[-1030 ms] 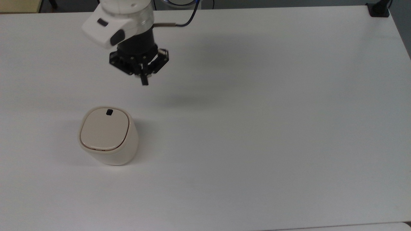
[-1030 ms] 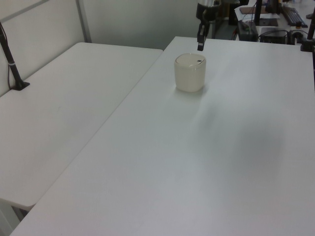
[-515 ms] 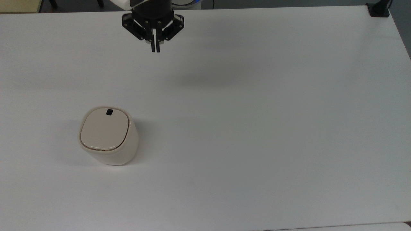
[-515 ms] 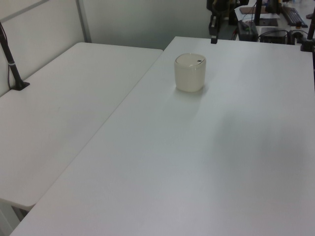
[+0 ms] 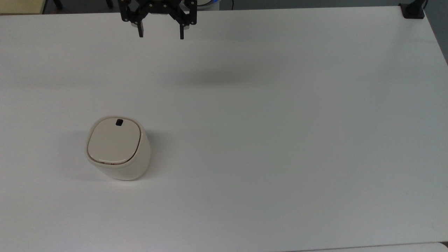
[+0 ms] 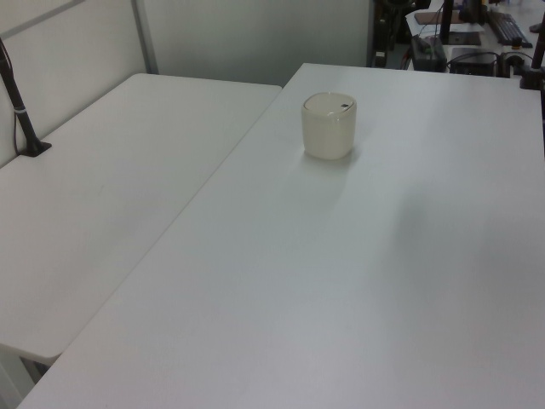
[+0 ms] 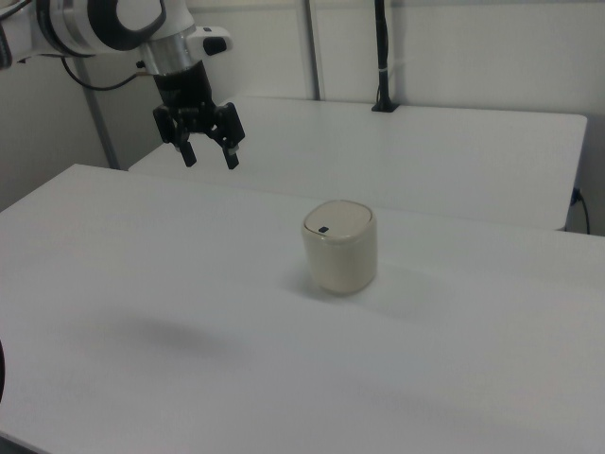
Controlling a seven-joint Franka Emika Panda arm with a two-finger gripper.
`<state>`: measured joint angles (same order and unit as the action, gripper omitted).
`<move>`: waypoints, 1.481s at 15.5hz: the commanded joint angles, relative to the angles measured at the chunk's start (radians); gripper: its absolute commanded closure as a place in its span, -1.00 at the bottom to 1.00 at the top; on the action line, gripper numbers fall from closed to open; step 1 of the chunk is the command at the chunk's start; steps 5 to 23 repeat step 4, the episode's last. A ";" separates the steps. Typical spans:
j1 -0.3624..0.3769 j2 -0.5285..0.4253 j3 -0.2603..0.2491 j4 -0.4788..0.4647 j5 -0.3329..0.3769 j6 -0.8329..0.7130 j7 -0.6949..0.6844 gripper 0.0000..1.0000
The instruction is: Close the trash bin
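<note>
Top view, trash bin: You have the trash bin (image 5: 118, 148) standing upright on the white table (image 5: 280, 122), toward the top view's left and a little below the middle. Its flat lid (image 5: 114, 141) lies level inside the rim, with the small black latch mark (image 5: 119, 122) at the lid's far edge.

Top view, gripper: The gripper (image 5: 161, 35) hangs at the top edge, well apart from the bin, above the table's far side. Its jaws are spread wide and carry nothing.

Left view, bin: The bin (image 6: 329, 125) sits on the far half of the table (image 6: 341, 281), near the table's edge on the left view's left. The lid looks flat here too. A second white table (image 6: 102, 196) lies beside it on the left view's left.

Right view, gripper: The gripper (image 7: 208, 159) points down, high over the table's (image 7: 189, 312) far edge, jaws parted and empty.

Right view, bin: The bin (image 7: 340, 246) stands near the middle, well apart from the gripper, latch mark (image 7: 323, 229) facing the arm's side.

Task state: The lid appears seated, so the closing looks done; whether the latch has caught cannot be told.

Handling: Judge the bin light, stiff, smooth plastic, likely to slide or tip under a sideways push. Do not grip it. If you must press again, push straight down on the lid's flat middle or near the latch mark, gently.
</note>
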<state>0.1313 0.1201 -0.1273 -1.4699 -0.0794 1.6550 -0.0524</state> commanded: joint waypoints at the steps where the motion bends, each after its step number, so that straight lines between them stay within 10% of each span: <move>1: 0.001 -0.036 -0.005 -0.041 -0.010 -0.001 0.009 -1.00; 23: -0.006 -0.040 -0.008 -0.036 -0.003 -0.011 0.009 -1.00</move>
